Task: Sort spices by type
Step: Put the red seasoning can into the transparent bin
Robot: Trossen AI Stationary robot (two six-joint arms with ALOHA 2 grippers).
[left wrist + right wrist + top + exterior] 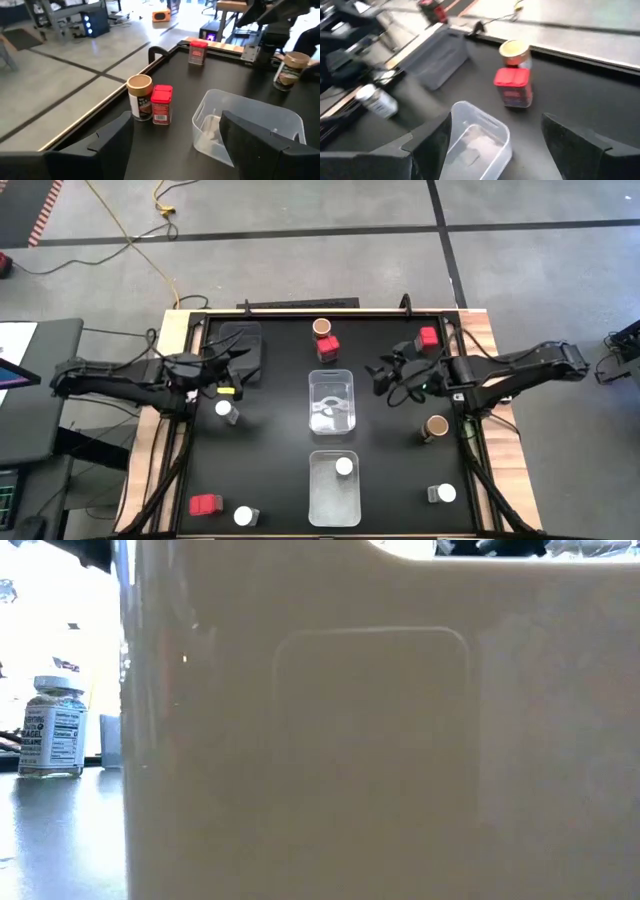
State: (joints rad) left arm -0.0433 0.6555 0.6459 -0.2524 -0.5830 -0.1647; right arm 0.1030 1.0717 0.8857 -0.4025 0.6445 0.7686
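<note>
The high view shows the spices spread over the black table. A tan-topped jar [322,328] and a red box [327,348] stand together at the far middle. Another red box [429,338] and a tan-topped jar [435,427] are on the right. White-lidded jars stand at the left [227,410], near left [245,516] and near right [444,493], and a third red box [205,504] stands near left. One white-lidded jar [344,467] stands inside the near clear tub [333,505]. My left gripper [243,368] [175,145] and my right gripper [378,376] [495,145] hover open on either side of the middle tub [332,418].
A dark grey tray [240,345] lies at the far left, under my left gripper. The near tub's wall [380,740] fills most of the low view, with a white-lidded jar [55,725] beside it. A raised rim [300,308] edges the table.
</note>
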